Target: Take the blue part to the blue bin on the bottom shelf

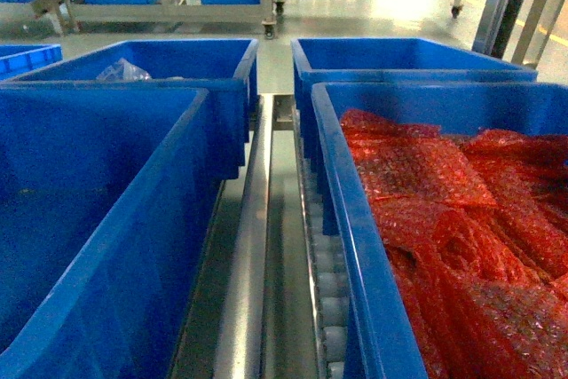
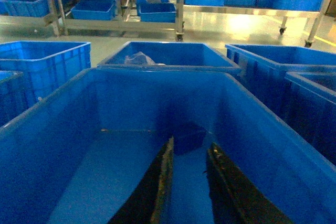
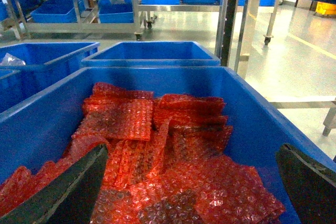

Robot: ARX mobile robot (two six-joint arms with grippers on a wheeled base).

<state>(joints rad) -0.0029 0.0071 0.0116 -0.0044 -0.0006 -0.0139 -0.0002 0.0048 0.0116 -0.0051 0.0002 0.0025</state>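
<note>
The left hand (image 2: pixel 189 182) is narrowly open over a dark part (image 2: pixel 189 136) inside the bin (image 2: pixel 63 145); the right hand (image 3: pixel 191 192) is wide open above red wrap (image 3: pixel 157 150).

You will find no text, label, brand, number or sign that can be read anywhere in these three views, not even on the bins

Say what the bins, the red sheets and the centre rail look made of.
Bins: moulded blue plastic, by the smooth, thick, rolled rims. Red sheets: probably bubble wrap, translucent and dimpled. Centre rail: brushed metal, likely stainless steel, with a dull grey sheen.
</note>
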